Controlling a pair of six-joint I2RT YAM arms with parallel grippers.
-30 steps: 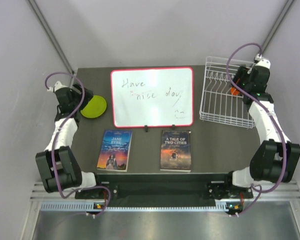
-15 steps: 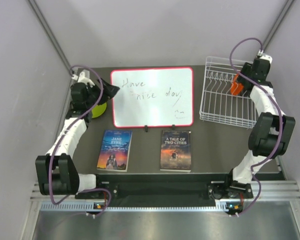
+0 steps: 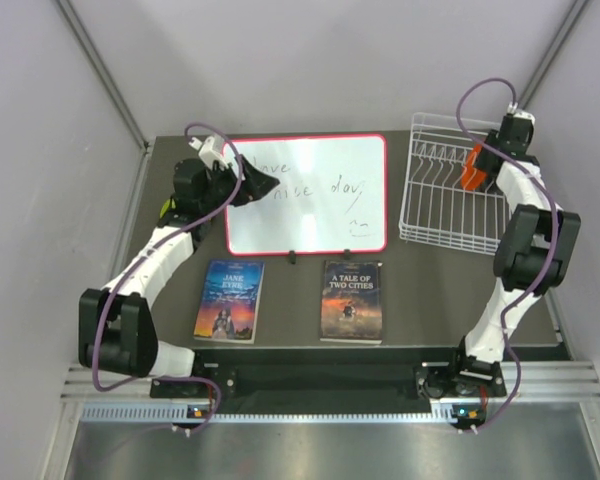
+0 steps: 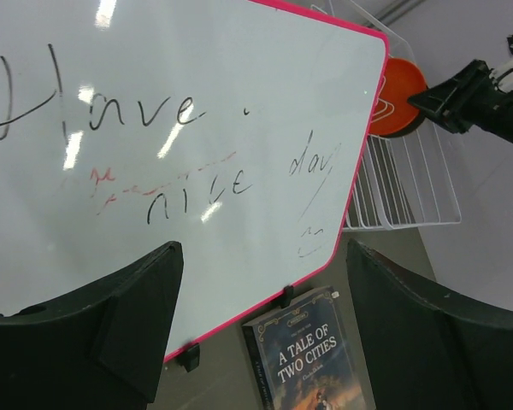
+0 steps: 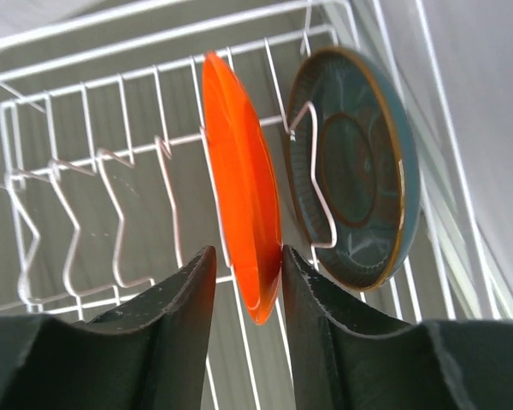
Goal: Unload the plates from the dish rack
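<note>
The white wire dish rack (image 3: 435,215) stands at the table's back right. An orange plate (image 5: 239,171) stands on edge among its prongs, and a dark bluish plate (image 5: 355,171) stands just right of it. My right gripper (image 5: 248,252) has its jaws narrowed round the orange plate's near rim; the right pad touches it and a thin gap shows at the left tip. In the top view that gripper (image 3: 480,165) is at the rack's right end. My left gripper (image 3: 260,185) is open and empty above the whiteboard's left part. A sliver of the lime green plate (image 3: 165,210) shows behind the left arm. The red plate is out of view.
A red-framed whiteboard (image 3: 320,200) with writing lies in the table's middle back. Two books lie in front of it: Jane Eyre (image 3: 229,298) and A Tale of Two Cities (image 3: 351,300). Grey walls close in both sides.
My left arm has swung from the green plate at the far left to above the whiteboard. My right arm has lowered its gripper at the rack's back right, and its jaws now straddle the orange plate.
</note>
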